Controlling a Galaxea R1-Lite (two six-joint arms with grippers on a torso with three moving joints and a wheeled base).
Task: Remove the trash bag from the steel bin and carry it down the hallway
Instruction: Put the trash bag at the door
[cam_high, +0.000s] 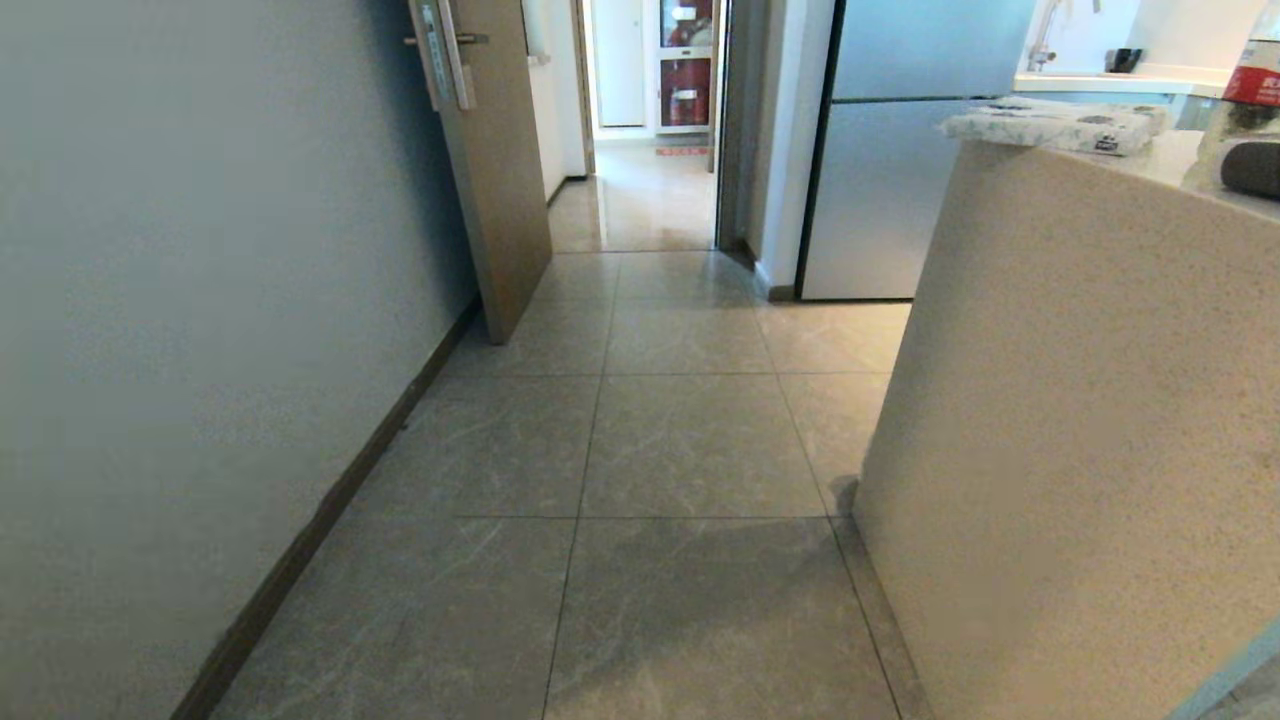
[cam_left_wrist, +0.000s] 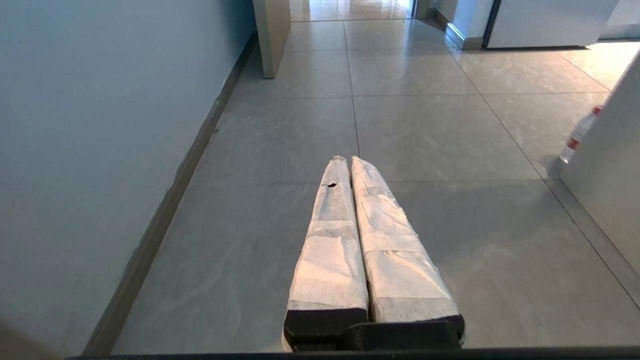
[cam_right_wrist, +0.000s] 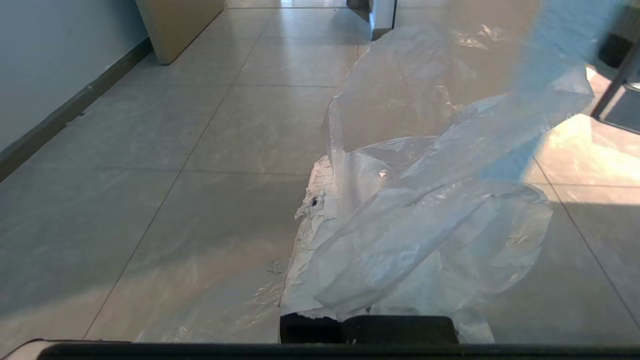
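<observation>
Trash bag (cam_right_wrist: 425, 215), clear and crinkled, hangs bunched over the right end effector (cam_right_wrist: 345, 200), whose taped fingers (cam_right_wrist: 307, 235) are pressed together on the plastic, mostly buried under its folds. The film drapes over and ahead of the fingers above the tiled floor (cam_right_wrist: 200, 150), presumably so the bag clears the ground while it is carried; whether its lowest fold touches the tiles is hard to tell through the film. The left end effector (cam_left_wrist: 347, 162) points ahead with both wrapped fingers shut on nothing, apparently idle. No steel bin appears, so removal looks finished and the carry is under way. Ahead, the hallway (cam_high: 650, 430) runs between a pale wall (cam_high: 200, 300) with dark baseboard on the left and a speckled desk (cam_high: 1080, 450) jutting in on the right. A half-open door (cam_high: 495, 180) and a fridge (cam_high: 900, 180) narrow the passage farther on. A small red-capped bottle (cam_left_wrist: 577, 137) stands at the desk's foot, a likely snag on the bag's side.
</observation>
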